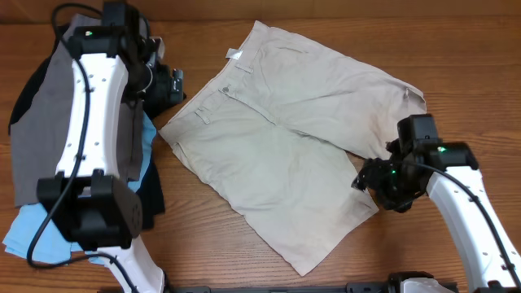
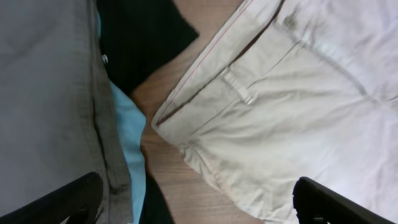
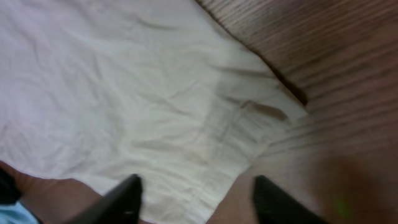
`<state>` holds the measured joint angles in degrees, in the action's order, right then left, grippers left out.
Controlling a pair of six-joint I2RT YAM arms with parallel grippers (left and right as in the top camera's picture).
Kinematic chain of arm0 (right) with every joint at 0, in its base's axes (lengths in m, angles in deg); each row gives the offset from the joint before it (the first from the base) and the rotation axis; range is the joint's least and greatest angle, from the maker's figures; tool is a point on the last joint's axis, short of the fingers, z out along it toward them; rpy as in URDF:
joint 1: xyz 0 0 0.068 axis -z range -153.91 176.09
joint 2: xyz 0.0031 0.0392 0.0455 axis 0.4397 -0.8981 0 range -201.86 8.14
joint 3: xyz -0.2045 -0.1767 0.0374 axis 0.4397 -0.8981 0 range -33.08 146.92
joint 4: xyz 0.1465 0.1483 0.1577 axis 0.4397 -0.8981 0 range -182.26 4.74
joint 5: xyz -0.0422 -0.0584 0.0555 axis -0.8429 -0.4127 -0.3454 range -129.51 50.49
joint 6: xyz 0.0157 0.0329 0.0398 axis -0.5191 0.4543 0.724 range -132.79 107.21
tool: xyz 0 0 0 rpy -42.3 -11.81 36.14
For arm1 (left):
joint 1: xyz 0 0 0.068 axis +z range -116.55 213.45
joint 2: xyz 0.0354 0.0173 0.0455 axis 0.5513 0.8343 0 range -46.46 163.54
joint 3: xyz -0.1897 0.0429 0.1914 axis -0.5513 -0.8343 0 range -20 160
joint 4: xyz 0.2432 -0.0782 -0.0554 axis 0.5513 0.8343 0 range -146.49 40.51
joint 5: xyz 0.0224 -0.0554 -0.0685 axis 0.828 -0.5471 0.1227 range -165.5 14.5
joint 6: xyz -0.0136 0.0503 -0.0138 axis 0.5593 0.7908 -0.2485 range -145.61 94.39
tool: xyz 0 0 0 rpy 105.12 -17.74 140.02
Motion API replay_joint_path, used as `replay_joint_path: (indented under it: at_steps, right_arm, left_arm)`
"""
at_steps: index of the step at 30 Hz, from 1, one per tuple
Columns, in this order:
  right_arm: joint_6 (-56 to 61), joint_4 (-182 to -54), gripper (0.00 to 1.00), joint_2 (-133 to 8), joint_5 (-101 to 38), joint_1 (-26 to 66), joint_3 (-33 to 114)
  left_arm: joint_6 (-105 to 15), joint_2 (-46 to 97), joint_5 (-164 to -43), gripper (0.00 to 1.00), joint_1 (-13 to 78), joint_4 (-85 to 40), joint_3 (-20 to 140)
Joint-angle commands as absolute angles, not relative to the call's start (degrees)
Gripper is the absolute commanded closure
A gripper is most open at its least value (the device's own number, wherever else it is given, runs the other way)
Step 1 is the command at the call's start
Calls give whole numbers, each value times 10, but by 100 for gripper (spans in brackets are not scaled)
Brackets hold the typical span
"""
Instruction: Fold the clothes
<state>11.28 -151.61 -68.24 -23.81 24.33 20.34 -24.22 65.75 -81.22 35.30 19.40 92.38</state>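
Bare tabletop opens beyond the hem of the khaki shorts, right jaws and left jaws both apart.

Even diffuse light, weak shadows; overhead view sharp. Wrist views softer: khaki shorts washed out, worktop blurred lower right.

**Count: 4 garments, 2 arms, 1 table**

- 1 pair of light beige khaki shorts with a buttoned waistband
- 1 grey woven shorts
- 1 light-blue fabric shorts
- 1 black garment
- 2 white-and-black robot arms: left arm, right arm
- 1 brown wood-grain table
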Motion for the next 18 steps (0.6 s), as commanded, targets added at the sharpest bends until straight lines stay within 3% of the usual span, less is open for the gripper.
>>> replay_joint_path:
  at_steps: [1,3,4,18]
  right_arm:
    - [126,-1469,74,-695,-221,242,165]
    - [126,-1448,93,-709,-213,242,152]
    - [126,-1441,96,-718,-209,242,147]
    - [127,-1388,96,-844,-193,216,139]
  left_arm:
    - [-249,636,-830,0,347,186,927]
    - [-249,637,-830,0,346,186,927]
    - [-249,637,-830,0,346,185,927]
    - [-250,637,-830,0,345,175,927]
